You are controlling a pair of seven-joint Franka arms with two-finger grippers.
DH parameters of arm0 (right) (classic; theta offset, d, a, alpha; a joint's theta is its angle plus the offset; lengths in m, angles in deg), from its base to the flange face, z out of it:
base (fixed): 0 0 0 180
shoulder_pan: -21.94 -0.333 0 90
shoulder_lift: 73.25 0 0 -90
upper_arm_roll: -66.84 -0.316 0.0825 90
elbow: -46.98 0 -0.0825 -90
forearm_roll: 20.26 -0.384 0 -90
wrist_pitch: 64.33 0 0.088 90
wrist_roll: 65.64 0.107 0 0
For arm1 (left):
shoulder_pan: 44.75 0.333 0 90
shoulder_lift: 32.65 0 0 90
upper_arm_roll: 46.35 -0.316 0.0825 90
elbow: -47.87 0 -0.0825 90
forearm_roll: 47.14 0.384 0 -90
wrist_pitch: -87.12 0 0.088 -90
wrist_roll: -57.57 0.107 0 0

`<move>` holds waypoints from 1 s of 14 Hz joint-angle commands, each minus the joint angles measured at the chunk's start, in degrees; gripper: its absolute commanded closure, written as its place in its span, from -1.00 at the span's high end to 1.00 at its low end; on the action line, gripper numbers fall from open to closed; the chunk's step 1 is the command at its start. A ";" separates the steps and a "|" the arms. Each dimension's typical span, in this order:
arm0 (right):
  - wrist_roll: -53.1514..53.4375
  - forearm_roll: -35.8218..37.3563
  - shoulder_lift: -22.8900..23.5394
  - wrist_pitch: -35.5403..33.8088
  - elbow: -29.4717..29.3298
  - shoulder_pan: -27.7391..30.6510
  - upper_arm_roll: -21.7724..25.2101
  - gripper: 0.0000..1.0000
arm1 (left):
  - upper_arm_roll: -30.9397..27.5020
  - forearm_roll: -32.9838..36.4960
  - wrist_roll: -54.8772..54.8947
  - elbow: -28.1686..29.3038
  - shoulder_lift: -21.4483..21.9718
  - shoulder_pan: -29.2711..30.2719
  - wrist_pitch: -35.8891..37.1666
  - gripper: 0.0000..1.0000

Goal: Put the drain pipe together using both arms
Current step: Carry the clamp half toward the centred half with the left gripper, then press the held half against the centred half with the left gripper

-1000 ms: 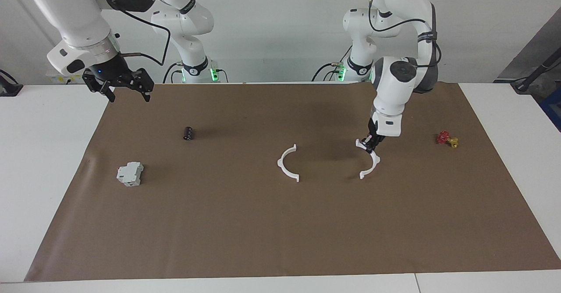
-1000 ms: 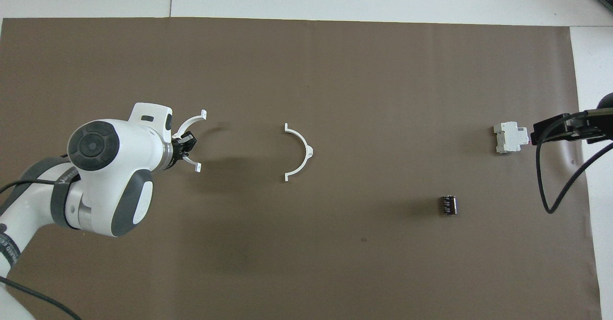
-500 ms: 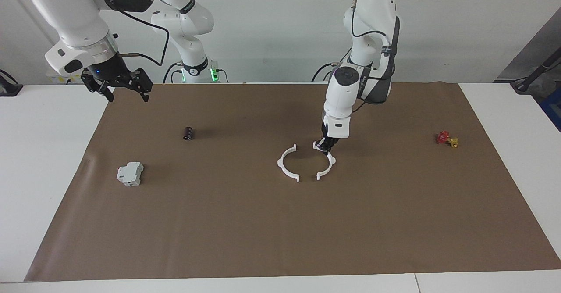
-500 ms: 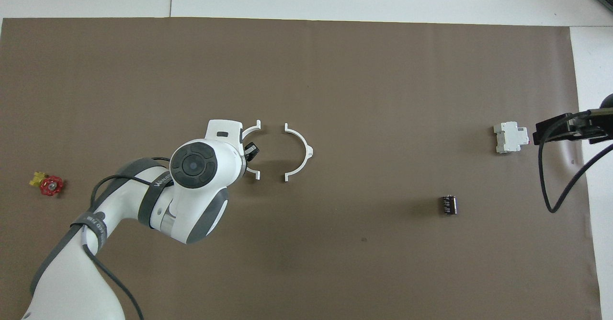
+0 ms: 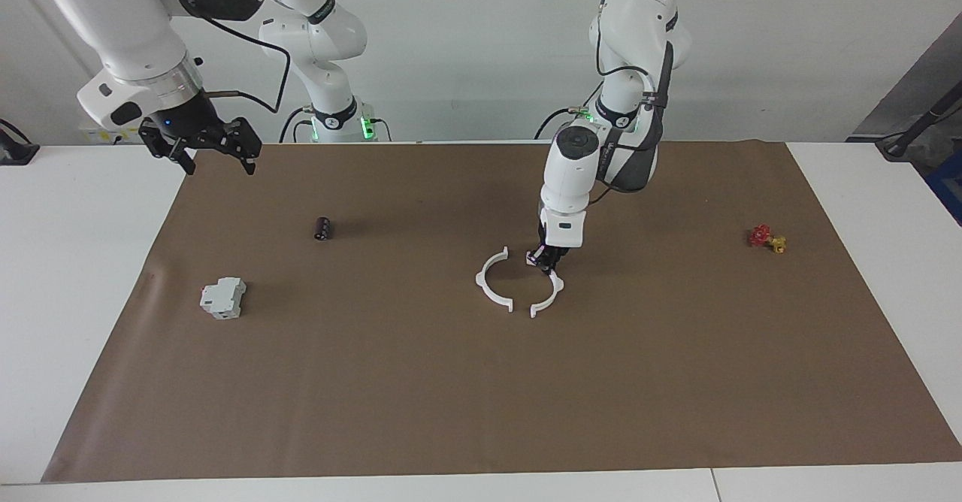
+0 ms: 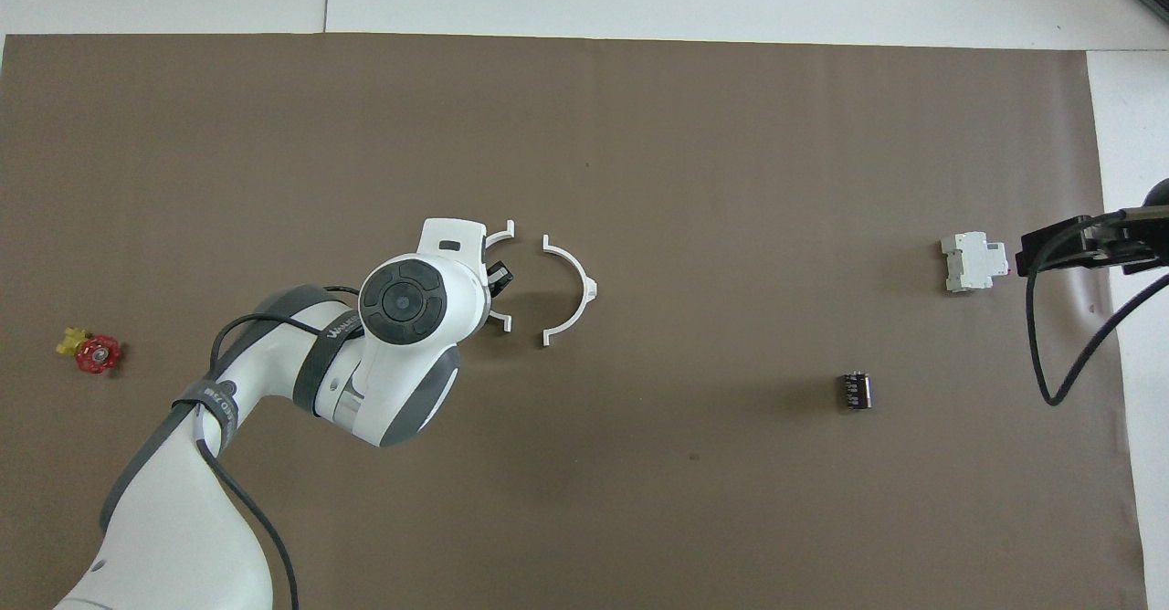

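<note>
The drain pipe is in two white half-ring arcs in the middle of the brown mat. One arc (image 5: 481, 282) (image 6: 578, 274) lies flat and free. My left gripper (image 5: 546, 259) (image 6: 498, 279) is shut on the other arc (image 5: 557, 284) (image 6: 501, 320), gripping it close to one end tab and holding it low at the mat. The two arcs turn their open sides toward each other, with a narrow gap between their end tabs. In the overhead view the left arm's wrist hides most of the held arc. My right gripper (image 5: 218, 160) (image 6: 1064, 247) hangs open and empty over the mat's corner at its own end.
A light-grey boxy block (image 5: 222, 297) (image 6: 974, 261) and a small black cylinder (image 5: 323, 228) (image 6: 856, 390) lie toward the right arm's end. A red-and-yellow valve piece (image 5: 766, 238) (image 6: 89, 351) lies toward the left arm's end. The brown mat (image 5: 481, 397) covers the white table.
My left gripper has carried its arc across the mat from the left arm's end toward the free arc, closing the gap to a narrow one. The right arm has stayed put.
</note>
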 commanded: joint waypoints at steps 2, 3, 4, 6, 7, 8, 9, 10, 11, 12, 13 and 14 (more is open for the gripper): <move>0.61 -0.96 0.03 0.71 -0.12 0.50 -0.27 1.00 | -1.08 0.99 -1.30 -1.17 -0.16 -2.83 4.19 -1.00; 0.61 -0.96 0.03 0.63 -0.12 0.50 -0.27 1.00 | -1.08 0.99 -2.25 -1.17 -0.07 -2.83 4.46 -1.00; 0.61 -0.96 0.03 0.62 -0.12 0.50 -0.27 1.00 | -1.08 0.99 -4.09 -1.35 -0.07 -3.35 4.72 -1.00; 0.61 -0.96 0.03 0.62 -0.12 0.50 -0.27 1.00 | -1.08 0.99 -5.60 -1.70 -0.07 -3.97 4.81 -1.00; 0.61 -0.96 0.03 0.62 -0.12 0.50 -0.27 1.00 | -1.08 0.99 -6.39 -1.70 -0.07 -3.97 4.64 -1.00; 0.61 -0.96 0.03 0.62 -0.03 0.50 -0.27 1.00 | -1.08 0.99 -8.31 -1.87 -0.16 -3.97 4.55 -1.00; 0.61 -1.04 0.03 0.54 -0.12 0.50 -0.27 1.00 | -1.08 0.99 -8.94 -1.87 -0.16 -3.97 4.37 -1.00; 0.61 -0.96 0.03 0.54 -0.12 0.50 -0.27 1.00 | -1.08 0.99 -8.94 -1.88 -0.16 -3.97 4.11 -1.00; 0.61 -0.96 0.03 0.54 -0.12 0.50 -0.27 1.00 | -1.08 0.99 -9.12 -1.88 -0.16 -3.97 4.11 -1.00; 0.61 -0.96 0.03 0.45 -0.12 0.50 -0.27 1.00 | -1.08 0.99 -9.73 -2.05 -0.16 -3.97 4.19 -1.00; 0.61 -1.04 0.03 0.45 -0.12 0.50 -0.27 1.00 | -1.08 0.99 -10.78 -2.05 -0.16 -3.97 4.02 -1.00; 0.61 -1.04 0.03 0.45 -0.12 0.50 -0.27 1.00 | -1.08 0.99 -11.31 -2.05 -0.16 -3.97 4.02 -1.00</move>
